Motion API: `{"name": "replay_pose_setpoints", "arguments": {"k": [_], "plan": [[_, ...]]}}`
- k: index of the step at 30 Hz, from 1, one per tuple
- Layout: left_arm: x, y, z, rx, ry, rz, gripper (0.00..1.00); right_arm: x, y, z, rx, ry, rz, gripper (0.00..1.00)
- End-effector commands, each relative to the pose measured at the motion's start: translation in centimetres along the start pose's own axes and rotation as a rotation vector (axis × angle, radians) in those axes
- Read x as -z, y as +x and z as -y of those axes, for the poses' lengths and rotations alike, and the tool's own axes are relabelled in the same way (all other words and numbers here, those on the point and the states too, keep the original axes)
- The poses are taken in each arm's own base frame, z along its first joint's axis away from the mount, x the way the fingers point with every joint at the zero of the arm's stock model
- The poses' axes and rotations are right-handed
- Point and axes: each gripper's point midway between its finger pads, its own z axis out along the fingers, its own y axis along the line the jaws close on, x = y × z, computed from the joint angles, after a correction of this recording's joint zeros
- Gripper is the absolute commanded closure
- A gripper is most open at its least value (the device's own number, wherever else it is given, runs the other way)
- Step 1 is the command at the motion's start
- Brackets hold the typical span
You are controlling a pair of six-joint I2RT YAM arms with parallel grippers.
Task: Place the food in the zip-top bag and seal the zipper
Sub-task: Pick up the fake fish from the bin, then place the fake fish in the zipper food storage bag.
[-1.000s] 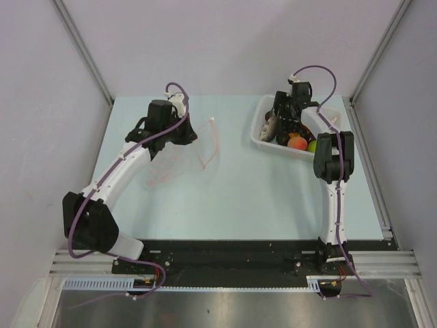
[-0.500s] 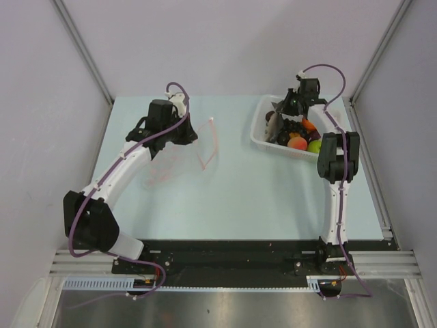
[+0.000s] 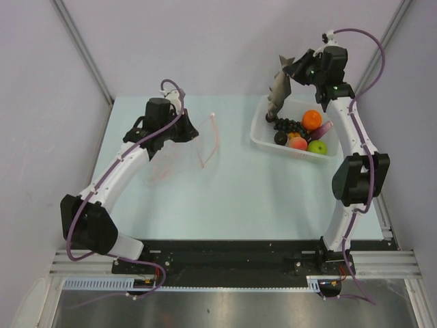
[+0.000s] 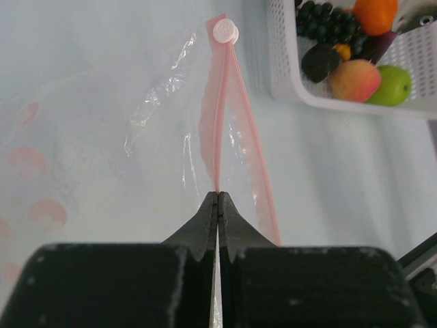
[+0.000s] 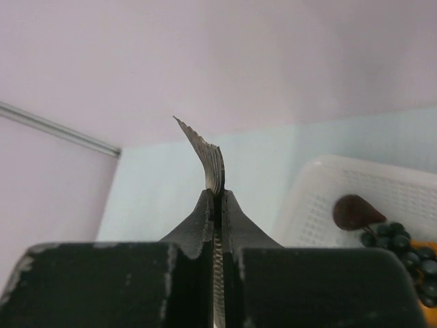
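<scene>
The clear zip-top bag (image 3: 171, 162) lies on the left of the table. My left gripper (image 3: 189, 130) is shut on its upper edge (image 4: 218, 195), holding the mouth open. The pink-red zipper (image 4: 220, 116) runs away from the fingertips to a white slider (image 4: 224, 30). My right gripper (image 3: 293, 68) is shut on the grey fish (image 3: 278, 89), which hangs above the basket's far left corner. Its ribbed fin (image 5: 208, 156) sticks out past the right gripper (image 5: 216, 195). More food stays in the basket: orange ball (image 3: 312, 119), grape cluster (image 3: 290, 125), peach-red fruit (image 3: 297, 143), green apple (image 3: 317, 146).
The white perforated basket (image 3: 261, 137) stands at the back right of the pale blue table. Grey walls with metal rails close the back and sides. A dark brown piece (image 5: 351, 212) lies in the basket next to the grapes.
My right gripper has shut on the grey fish and lifted it up out of the basket toward the back wall. The left gripper keeps its hold on the bag, almost still.
</scene>
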Motion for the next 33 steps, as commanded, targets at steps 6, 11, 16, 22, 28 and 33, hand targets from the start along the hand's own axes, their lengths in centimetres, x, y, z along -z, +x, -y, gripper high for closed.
{"name": "replay_pose_setpoints", "arguments": {"k": [6,11,16,22,28,33], "plan": [[2.9,-7.4,4.0,0.236,0.122,0.268,1.0,5.2,-4.3,-13.5,-0.092,-0.109,0.231,1.0],[2.4,-7.8,4.2,0.333,0.133,0.278,1.0,5.6,-3.4,-17.7,-0.163,-0.139,0.266,1.0],[1.8,-7.6,4.1,0.429,0.145,0.289,1.0,6.3,-2.1,-22.5,-0.154,-0.228,0.284,1.0],[1.9,-8.3,4.5,0.477,0.175,0.301,1.0,5.6,2.0,-24.6,-0.072,-0.222,0.243,1.0],[2.7,-9.4,5.1,0.55,0.221,0.34,1.0,4.4,5.9,-24.9,0.001,-0.166,0.241,1.0],[2.8,-9.7,5.2,0.58,0.233,0.35,1.0,3.8,10.4,-24.8,0.022,-0.102,0.132,1.0]]}}
